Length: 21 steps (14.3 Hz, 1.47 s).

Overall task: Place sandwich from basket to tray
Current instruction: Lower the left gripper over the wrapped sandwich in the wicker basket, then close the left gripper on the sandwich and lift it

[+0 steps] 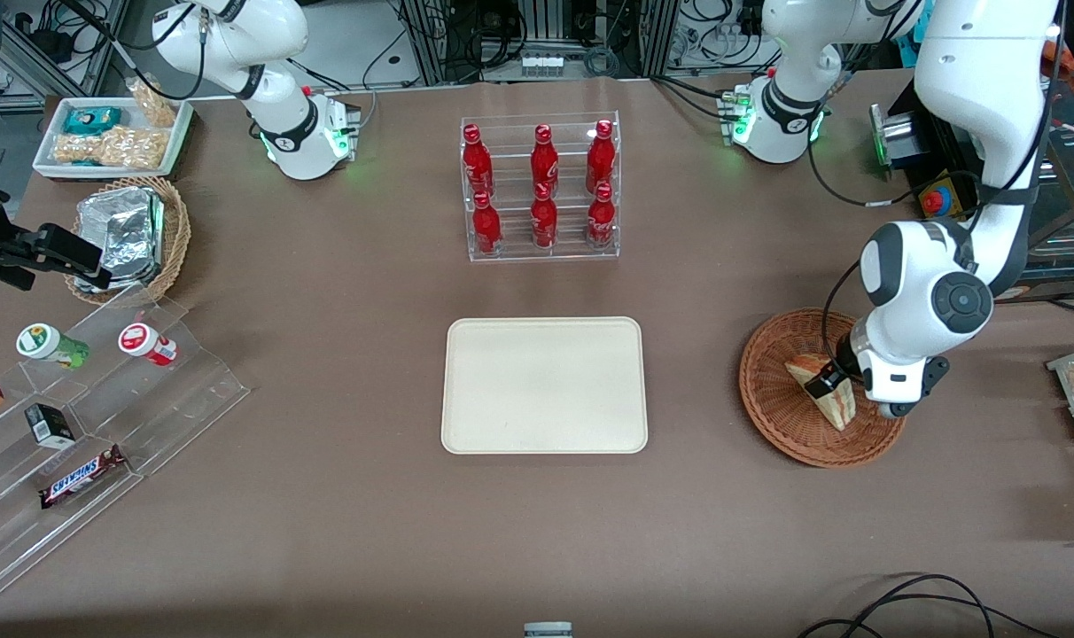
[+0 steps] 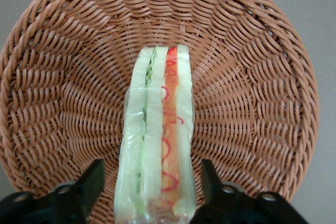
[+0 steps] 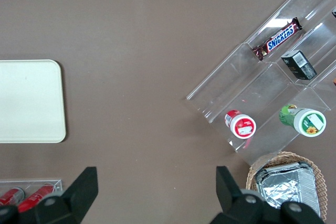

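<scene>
Your gripper (image 2: 157, 203) is coming down over the basket (image 1: 776, 403) with its spread fingers (image 2: 86, 184) still above the sandwich; nothing is lifted yet.

The fingers stand apart above the wedge, not visibly pressing it. Soft pale bread with red-orange and green layers lies on ribbed reddish wicker; the smooth cream tray (image 1: 544, 386) waits bare, well apart on the bench (image 1: 324, 496).

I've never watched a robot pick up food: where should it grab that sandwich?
Probably across the two flat bread faces, coming down from above. The sandwich stands on edge in the basket, layers upward, and the open gripper is coming down to put a finger on either side of it.
</scene>
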{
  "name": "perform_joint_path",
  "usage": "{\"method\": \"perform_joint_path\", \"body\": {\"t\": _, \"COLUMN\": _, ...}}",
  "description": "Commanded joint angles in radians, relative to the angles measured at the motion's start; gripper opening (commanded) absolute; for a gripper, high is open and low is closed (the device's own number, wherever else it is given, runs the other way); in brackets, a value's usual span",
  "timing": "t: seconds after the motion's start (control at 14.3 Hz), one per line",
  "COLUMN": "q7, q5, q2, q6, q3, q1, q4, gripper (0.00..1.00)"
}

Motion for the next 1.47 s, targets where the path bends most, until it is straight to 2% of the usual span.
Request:
{"method": "perform_joint_path", "body": {"t": 0.0, "q7": -0.020, "q5": 0.011, "q2": 0.005, "q6": -0.010, "q3": 0.000, "q1": 0.017, "q4": 0.035, "gripper": 0.02}}
{"method": "perform_joint_path", "body": {"t": 0.28, "q7": 0.046, "q5": 0.012, "q2": -0.007, "q6": -0.091, "q3": 0.000, "q1": 0.012, "q4": 0.062, "gripper": 0.00}}
{"method": "perform_joint_path", "body": {"t": 0.56, "q7": 0.025, "q5": -0.009, "q2": -0.020, "q6": -0.359, "q3": -0.044, "q1": -0.014, "q4": 0.241, "gripper": 0.00}}
{"method": "perform_joint_path", "body": {"t": 0.63, "q7": 0.032, "q5": -0.006, "q2": -0.018, "q6": -0.366, "q3": -0.061, "q1": -0.029, "q4": 0.257, "gripper": 0.00}}
{"method": "perform_joint_path", "body": {"t": 0.77, "q7": 0.041, "q5": 0.003, "q2": 0.012, "q6": -0.341, "q3": -0.082, "q1": -0.089, "q4": 0.285, "gripper": 0.00}}
{"method": "perform_joint_path", "body": {"t": 1.05, "q7": 0.118, "q5": 0.005, "q2": 0.187, "q6": -0.340, "q3": -0.087, "q1": -0.258, "q4": 0.524, "gripper": 0.00}}
{"method": "perform_joint_path", "body": {"t": 1.4, "q7": 0.048, "q5": 0.002, "q2": 0.331, "q6": -0.329, "q3": -0.087, "q1": -0.434, "q4": 0.688, "gripper": 0.00}}
